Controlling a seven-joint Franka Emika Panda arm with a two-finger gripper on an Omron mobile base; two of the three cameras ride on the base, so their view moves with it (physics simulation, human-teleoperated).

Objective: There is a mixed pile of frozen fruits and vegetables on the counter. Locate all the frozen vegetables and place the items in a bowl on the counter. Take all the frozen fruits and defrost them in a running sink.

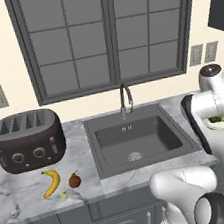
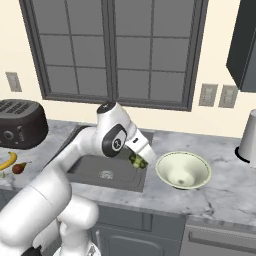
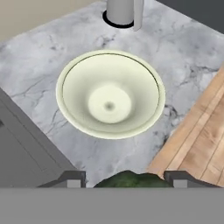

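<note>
Tool (image 2: 140, 161) clamped on broccoli floret (image 3: 131, 180) — beside the bowl (image 2: 183, 169).

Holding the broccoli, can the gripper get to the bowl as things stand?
Probably yes. The gripper holds the broccoli just beside the bowl, over the sink's right edge, and nothing stands between them.

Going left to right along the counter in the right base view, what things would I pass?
Toaster → banana → brown fruit → sink → end effector shut on the broccoli floret → pale green bowl → grey canister.
</note>
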